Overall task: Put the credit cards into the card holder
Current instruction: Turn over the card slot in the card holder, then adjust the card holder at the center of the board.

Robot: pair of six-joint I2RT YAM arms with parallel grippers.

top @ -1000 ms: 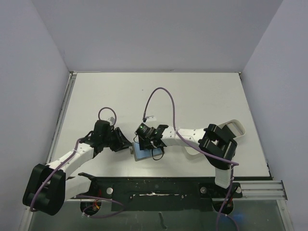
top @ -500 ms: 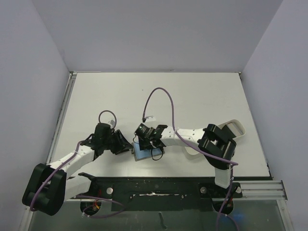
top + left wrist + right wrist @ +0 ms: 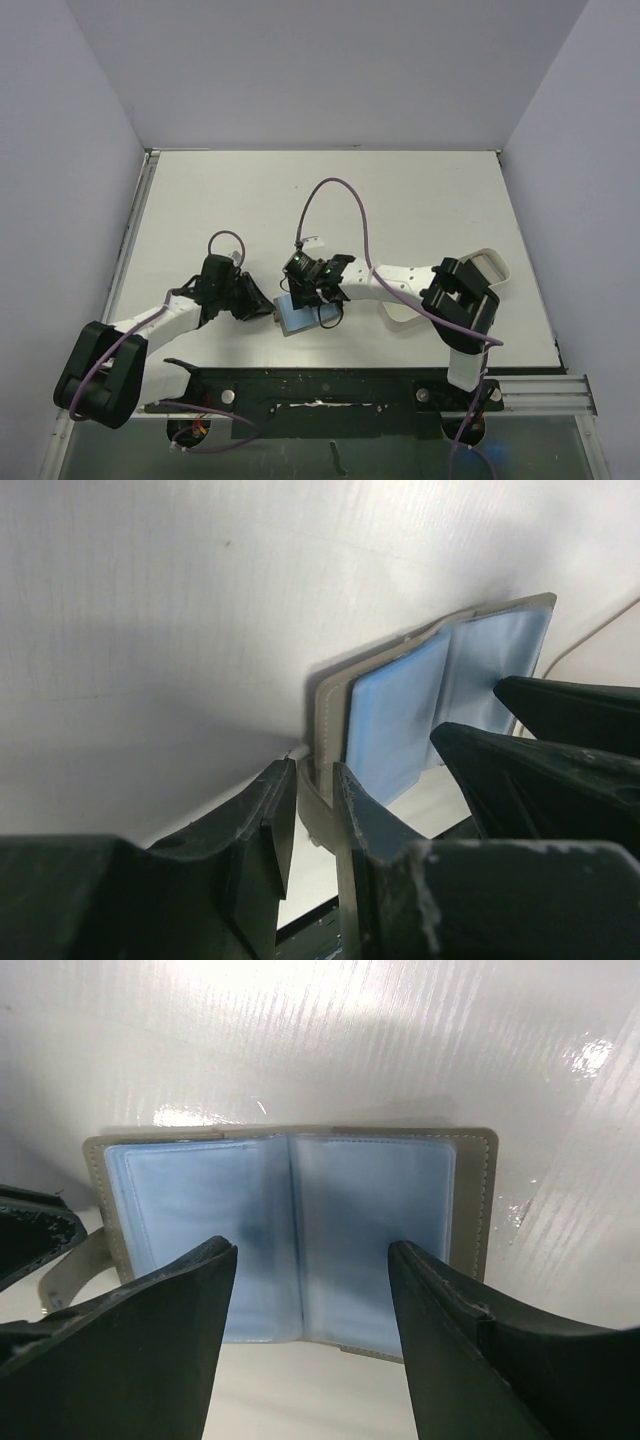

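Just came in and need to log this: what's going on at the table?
Both arms meet at the card holder, which lies open on the half of the table nearer their bases, blue lining up. The left claw is closing on its grey-olive cover at one edge; the right claw hangs open just above the pockets. No credit cards show in any view.

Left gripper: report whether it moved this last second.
Yes, slightly: the left gripper, closing on the card holder, crept down, toward the table top.
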